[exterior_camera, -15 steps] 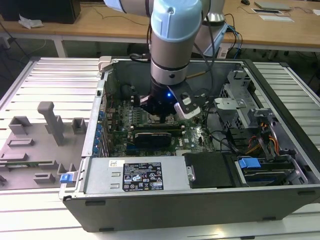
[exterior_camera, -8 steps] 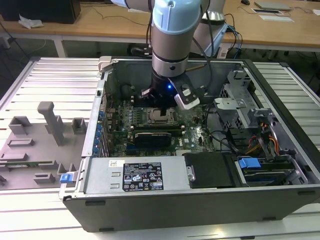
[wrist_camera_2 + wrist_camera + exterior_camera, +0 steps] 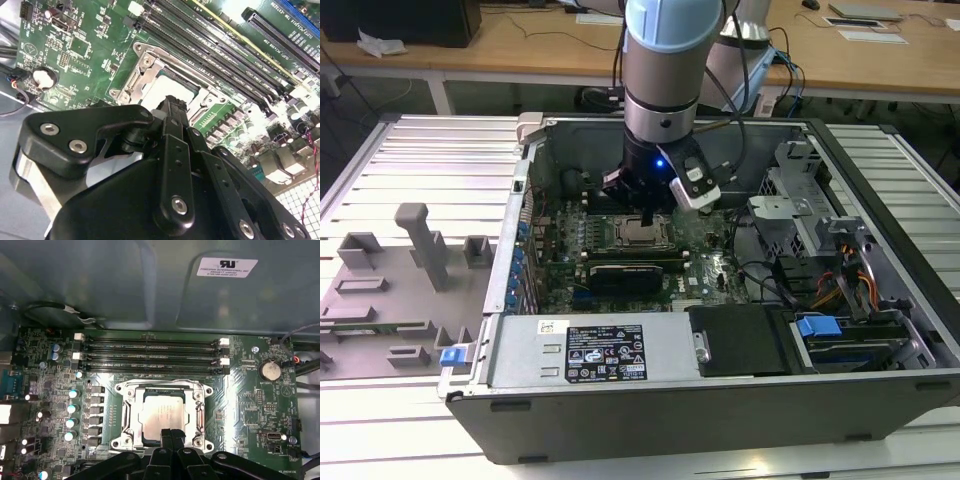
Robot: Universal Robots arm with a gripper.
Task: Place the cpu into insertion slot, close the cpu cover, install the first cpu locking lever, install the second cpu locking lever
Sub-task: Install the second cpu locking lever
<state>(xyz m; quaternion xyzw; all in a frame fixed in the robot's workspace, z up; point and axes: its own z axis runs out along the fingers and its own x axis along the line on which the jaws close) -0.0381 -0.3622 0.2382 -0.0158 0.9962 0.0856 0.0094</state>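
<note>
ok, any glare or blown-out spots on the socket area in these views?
First wrist view: mild sheen on the cpu top and the cpu cover, detail readable. Second wrist view: the cpu is washed out to near white, board right of it also overexposed. Exterior view: the cpu is evenly lit beneath the gripper.

Bright overhead light; glare on cpu [image 3: 161,416].

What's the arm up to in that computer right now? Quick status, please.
Gripper shut, fingertips over the cpu. Cpu seated in the insertion slot, cpu cover down around it. Nothing in the way.
</note>
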